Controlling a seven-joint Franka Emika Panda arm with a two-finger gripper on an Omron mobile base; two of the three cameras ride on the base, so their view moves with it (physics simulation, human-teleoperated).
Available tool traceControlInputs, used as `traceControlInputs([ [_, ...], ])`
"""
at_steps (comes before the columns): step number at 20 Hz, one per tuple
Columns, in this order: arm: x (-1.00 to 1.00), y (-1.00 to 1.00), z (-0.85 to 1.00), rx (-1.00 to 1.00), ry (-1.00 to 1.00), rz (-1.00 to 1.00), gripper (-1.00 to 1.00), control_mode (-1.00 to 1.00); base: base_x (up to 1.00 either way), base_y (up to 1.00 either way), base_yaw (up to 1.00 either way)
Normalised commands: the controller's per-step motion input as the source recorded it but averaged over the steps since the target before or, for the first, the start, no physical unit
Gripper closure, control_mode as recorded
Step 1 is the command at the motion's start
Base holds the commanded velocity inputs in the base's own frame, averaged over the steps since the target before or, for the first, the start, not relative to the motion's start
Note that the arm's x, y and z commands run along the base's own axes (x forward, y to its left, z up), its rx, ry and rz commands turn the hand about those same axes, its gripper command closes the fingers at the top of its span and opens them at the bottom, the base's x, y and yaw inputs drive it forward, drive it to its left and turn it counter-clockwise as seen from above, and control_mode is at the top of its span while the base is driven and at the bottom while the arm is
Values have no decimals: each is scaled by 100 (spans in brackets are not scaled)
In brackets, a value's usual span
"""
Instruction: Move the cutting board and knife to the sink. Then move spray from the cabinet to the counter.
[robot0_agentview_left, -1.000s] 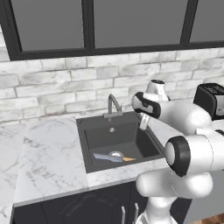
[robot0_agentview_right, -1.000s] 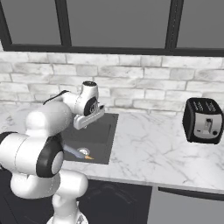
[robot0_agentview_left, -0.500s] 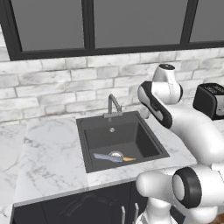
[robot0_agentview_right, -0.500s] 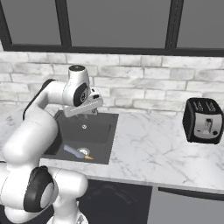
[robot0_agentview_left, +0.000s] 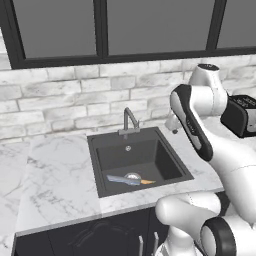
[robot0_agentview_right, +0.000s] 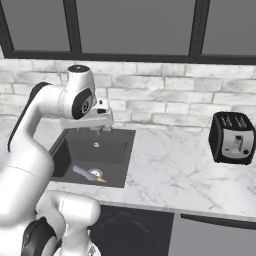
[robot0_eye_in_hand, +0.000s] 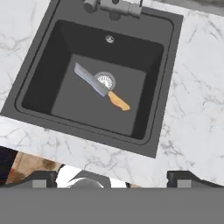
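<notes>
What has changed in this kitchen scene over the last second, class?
The arm has risen and swung up away from the sink, lifting its open end effector clear of the basin. Nothing was gripped or released. The knife stays on the sink floor across the drain, and the toaster stays on the counter.

Wall: whitewashed brick backsplash (robot0_agentview_left: 60, 100) at the far side.
Windows: dark panes in black frames (robot0_agentview_right: 135, 25) above the brick.
Appliance: black toaster (robot0_agentview_right: 231, 137) on the right.
Lower fronts: dark cabinet doors (robot0_agentview_left: 100, 237) near.
</notes>
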Motion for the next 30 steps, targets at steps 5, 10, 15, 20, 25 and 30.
traceControlInputs([
  [5,-28,13,4,3,-12,-17,-100,-100,0,0,0],
  [10,-2,19,9,-7,-19,-8,-100,-100,0,0,0],
  [15,-8,8,1,-3,-8,-8,-100,-100,0,0,0],
  [20,-55,0,9,0,0,-2,-100,-100,0,0,0],
  [25,-85,-4,12,1,0,-1,-100,-100,0,0,0],
  [30,0,0,0,0,0,0,-100,100,-100,-24,-1],
])
